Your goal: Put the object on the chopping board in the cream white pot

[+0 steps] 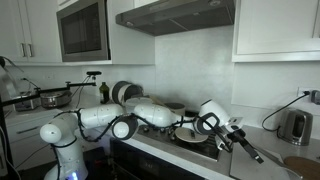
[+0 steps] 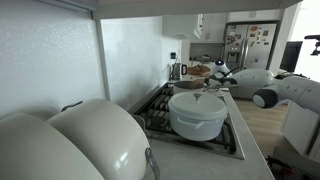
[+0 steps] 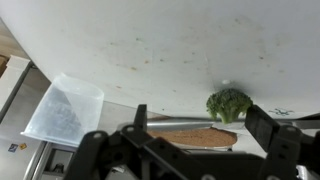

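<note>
Exterior view, facing the stove: arm reaches low across the burners toward the steel kettle. End effector is angled down over the worktop, between the stove and the chopping board, which shows as a brown disc at the lower corner of the frame. Cream white pot sits on the stove just beside the wrist, dark rim visible. Finger spread cannot be read here, and the object on the board is too small to make out

Exterior view, along the worktop: two pale pans fill the foreground. Larger white pot, lidded, stands on the near burners. Arm comes in from the side, with the end effector beyond that pot and near the kettle. Small pot and board cannot be separated at this range

Wrist view: end effector is spread wide with nothing in its grasp; fingers are well apart. Chopping board lies flat just ahead, between them, seen nearly edge-on. Broccoli floret stands upright at the board's far edge, nearer the finger at frame right, touching neither finger. It is on the board, not in the pot. Translucent plastic container rests on the white speckled worktop, well to the side
</note>
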You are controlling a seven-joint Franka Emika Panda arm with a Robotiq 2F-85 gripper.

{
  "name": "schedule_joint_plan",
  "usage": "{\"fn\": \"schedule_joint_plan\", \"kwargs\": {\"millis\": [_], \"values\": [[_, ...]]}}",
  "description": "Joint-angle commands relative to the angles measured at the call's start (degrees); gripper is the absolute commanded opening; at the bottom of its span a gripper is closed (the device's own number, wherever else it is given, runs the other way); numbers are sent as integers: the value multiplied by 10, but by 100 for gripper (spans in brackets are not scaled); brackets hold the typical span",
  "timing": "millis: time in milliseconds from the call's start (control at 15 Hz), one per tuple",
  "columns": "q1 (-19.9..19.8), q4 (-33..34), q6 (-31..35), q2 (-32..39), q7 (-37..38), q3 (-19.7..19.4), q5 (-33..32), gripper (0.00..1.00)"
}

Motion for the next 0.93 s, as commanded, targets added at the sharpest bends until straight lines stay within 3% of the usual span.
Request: {"fn": "schedule_joint_plan", "kwargs": {"millis": [0,67,133,400,467,533,867], "values": [[9,-21,7,-12,17,-4,0,100],[-3,42,-23,20,13,8,-4,100],[11,-20,5,-12,16,0,1,100],[16,-23,4,-13,12,5,7,100],[17,-23,4,-13,13,5,8,91],[18,-23,5,-12,12,5,8,72],[19,-23,8,-11,16,1,6,34]]}}
